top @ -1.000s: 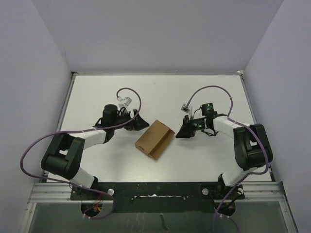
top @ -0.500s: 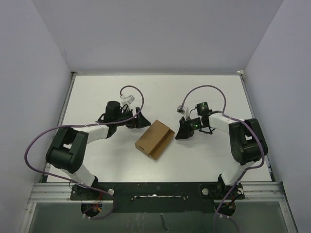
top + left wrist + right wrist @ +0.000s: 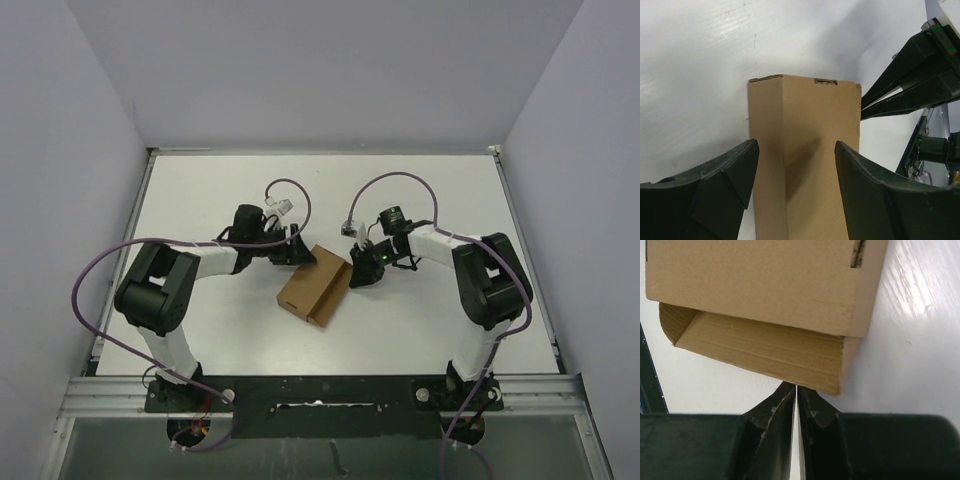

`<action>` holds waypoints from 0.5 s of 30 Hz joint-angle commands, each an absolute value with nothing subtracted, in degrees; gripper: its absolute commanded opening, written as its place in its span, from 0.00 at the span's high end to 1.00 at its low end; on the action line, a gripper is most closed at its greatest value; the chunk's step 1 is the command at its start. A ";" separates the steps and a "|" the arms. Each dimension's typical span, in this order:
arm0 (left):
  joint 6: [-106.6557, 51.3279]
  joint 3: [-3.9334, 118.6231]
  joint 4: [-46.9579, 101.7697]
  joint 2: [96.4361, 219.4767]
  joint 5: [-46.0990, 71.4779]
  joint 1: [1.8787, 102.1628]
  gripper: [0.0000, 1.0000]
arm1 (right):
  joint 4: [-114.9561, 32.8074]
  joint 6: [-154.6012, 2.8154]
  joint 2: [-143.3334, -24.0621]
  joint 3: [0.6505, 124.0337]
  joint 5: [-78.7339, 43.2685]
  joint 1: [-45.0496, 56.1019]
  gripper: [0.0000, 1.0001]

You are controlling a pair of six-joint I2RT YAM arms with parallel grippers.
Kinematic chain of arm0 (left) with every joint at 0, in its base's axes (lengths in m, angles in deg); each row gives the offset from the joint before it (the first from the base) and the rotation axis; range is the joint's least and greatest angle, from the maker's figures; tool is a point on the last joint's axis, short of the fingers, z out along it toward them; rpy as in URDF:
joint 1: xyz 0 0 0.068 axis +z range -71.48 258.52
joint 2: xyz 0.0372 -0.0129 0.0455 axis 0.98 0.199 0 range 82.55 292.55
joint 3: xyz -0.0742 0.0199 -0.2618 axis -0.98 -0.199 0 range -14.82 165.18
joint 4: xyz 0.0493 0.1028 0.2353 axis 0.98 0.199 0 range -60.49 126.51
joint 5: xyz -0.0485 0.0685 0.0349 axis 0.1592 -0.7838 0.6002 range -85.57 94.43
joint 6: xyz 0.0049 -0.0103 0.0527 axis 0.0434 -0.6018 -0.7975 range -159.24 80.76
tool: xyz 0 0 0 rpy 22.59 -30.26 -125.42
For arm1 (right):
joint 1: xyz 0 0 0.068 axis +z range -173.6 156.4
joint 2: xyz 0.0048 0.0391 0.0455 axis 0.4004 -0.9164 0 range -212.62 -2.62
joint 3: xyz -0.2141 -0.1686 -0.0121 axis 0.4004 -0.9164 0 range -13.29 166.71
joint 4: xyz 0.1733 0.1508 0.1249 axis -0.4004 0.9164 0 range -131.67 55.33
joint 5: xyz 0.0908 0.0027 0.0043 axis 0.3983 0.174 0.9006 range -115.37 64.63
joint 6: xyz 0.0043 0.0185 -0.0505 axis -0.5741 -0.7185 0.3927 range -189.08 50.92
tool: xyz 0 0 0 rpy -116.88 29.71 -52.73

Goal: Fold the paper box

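The paper box lies on the white bench, near its middle and turned at a slant, between the left tool and the right tool. It already has the form of a low rectangular box. On the side toward the right tool, however, a long flap hangs loose and shows its ribbed inner face. So I judge the folding to be well advanced but not finished. A small slot is cut near the top edge of the end that faces away from the left wrist camera.

The left tool stands at the far left end of the box. Its two fingers are wide apart, one beside a side wall, the other over the broad face of the box. Whether the pads press the cardboard, I cannot tell. I think it is placed there to stop the box from sliding when the other side is pushed.

The right tool is at the opposite side. Its fingers are almost together, with only a thin slit between them, and nothing is held there. The joined tips touch, or nearly touch, the lower edge of the loose flap. Closed fingers probably serve here as one narrow point for pushing the flap in.

The next move likely needs a push toward the body of the box. If the left side is not held firmly, the light box may slide or turn on the smooth bench.
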State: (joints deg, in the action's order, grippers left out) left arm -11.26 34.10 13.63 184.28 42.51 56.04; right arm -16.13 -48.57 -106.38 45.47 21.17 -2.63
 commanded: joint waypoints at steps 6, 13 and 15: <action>-12.24 36.80 15.29 186.75 45.22 52.19 0.42 | -16.38 -44.03 -106.99 50.95 17.32 1.92 0.91; -10.28 36.03 14.78 185.67 43.28 51.39 0.41 | -15.94 -42.05 -106.67 51.95 16.20 2.02 0.91; -9.51 35.83 15.17 184.60 41.58 51.95 0.39 | -14.44 -40.63 -105.47 51.90 16.63 1.63 0.90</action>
